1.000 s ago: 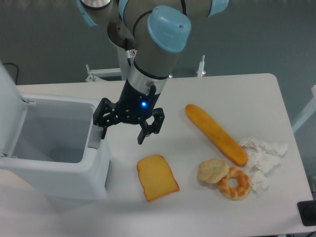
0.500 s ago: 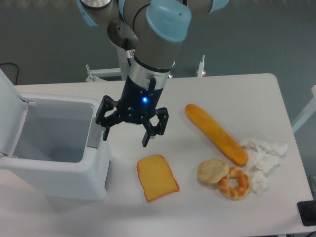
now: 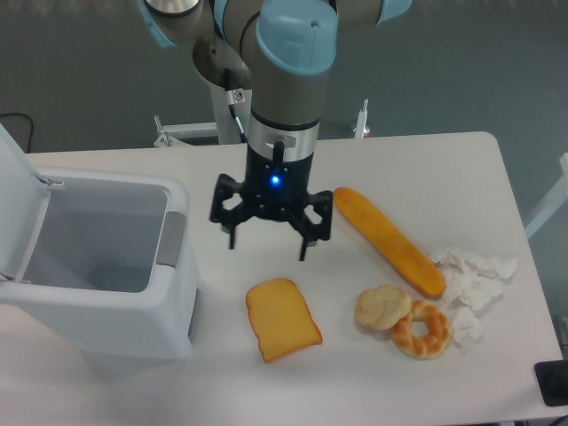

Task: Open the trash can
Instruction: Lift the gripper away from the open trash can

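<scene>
Trash can [image 3: 98, 284]: white, boxy, at the left end of the worktop [image 3: 399, 169]; lid [image 3: 16, 200] raised at its left side, interior exposed, grey push tab [image 3: 171, 239] on the right rim. End effector [image 3: 269, 238]: fingers spread apart, holding nothing, hanging above the worktop just right of the can, over a bread slice [image 3: 282, 319]. Right side: long bread loaf [image 3: 389, 240], small bun [image 3: 382, 307], ring pastry [image 3: 421, 329], crumpled paper [image 3: 472, 278].

arm [image 3: 282, 106]: grey tubes, light-blue caps | pincer [image 3: 267, 242]: black, blue LED
</scene>
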{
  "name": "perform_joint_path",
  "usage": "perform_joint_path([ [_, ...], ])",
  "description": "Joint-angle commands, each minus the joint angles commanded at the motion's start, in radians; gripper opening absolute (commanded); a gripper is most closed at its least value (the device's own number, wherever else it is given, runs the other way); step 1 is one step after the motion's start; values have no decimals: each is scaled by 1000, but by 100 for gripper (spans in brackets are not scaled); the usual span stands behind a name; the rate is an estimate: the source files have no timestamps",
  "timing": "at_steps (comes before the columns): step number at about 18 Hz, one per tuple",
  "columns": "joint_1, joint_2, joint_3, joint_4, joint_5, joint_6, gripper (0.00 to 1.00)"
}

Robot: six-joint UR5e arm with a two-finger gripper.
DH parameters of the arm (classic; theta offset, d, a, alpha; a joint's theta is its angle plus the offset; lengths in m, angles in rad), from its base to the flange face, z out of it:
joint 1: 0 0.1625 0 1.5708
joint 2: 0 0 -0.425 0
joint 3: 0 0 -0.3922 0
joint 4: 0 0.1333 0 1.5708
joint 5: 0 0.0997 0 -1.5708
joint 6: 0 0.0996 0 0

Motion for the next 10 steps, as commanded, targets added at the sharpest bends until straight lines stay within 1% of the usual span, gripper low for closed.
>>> perform_joint_path([
  [5, 9, -2, -20, 8, 112, 115, 100],
  [8, 28, -8, -21, 6, 140, 184, 100],
  [10, 38, -6, -21, 5, 140, 203, 100],
])
